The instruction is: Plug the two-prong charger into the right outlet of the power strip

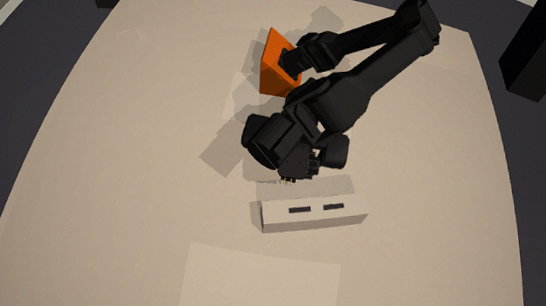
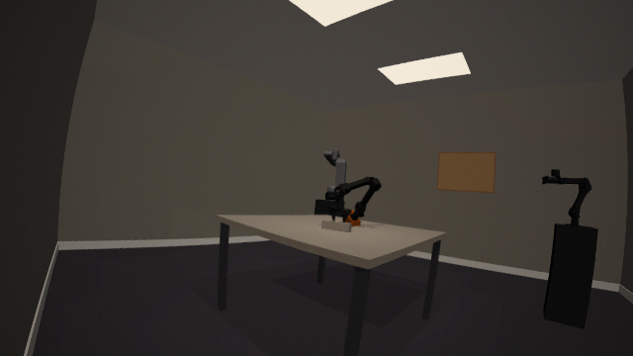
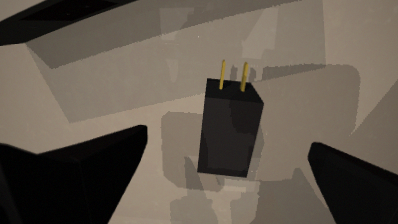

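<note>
The black charger (image 3: 230, 132) lies between the spread fingers in the wrist view, its two brass prongs pointing up the frame. In the top view only its prongs (image 1: 288, 181) show clearly past the gripper, pointing toward the power strip. The pale power strip (image 1: 316, 214) (image 2: 336, 226) lies a short way beyond them, with two dark outlet slots; the prongs are nearer the left slot in the top view. My gripper (image 3: 229, 142) is open and empty, above and around the charger. The arm hides most of the charger in the top view.
The orange base mount (image 1: 273, 75) (image 2: 353, 219) stands behind the gripper, with the arm folded over the table (image 1: 108, 214) (image 2: 297, 232). A black pedestal (image 1: 539, 42) (image 2: 571, 277) stands off the table at the right. The strip's shadow falls between strip and charger.
</note>
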Robot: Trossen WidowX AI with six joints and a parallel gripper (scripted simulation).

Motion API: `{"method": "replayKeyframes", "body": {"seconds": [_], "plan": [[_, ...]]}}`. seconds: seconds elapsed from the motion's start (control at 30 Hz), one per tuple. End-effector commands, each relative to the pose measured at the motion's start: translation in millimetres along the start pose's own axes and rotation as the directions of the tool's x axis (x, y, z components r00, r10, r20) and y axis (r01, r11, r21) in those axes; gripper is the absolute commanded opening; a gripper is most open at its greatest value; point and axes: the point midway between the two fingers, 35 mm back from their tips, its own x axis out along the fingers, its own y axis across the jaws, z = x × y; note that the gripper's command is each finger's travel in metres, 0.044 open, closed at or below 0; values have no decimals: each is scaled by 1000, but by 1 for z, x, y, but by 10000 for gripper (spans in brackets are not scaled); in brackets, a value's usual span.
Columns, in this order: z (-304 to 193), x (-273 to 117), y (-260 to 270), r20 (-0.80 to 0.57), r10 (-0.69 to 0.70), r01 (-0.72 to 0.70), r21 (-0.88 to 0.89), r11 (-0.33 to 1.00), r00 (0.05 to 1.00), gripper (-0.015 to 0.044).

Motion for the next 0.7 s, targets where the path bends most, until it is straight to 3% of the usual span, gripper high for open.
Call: {"method": "replayKeyframes", "body": {"seconds": [0.0, 0.67], "plan": [[-2, 9, 0, -10, 7, -6, 10, 1000, 1000, 440], [-1, 36, 1, -10, 10, -10, 9, 1000, 1000, 440]]}}
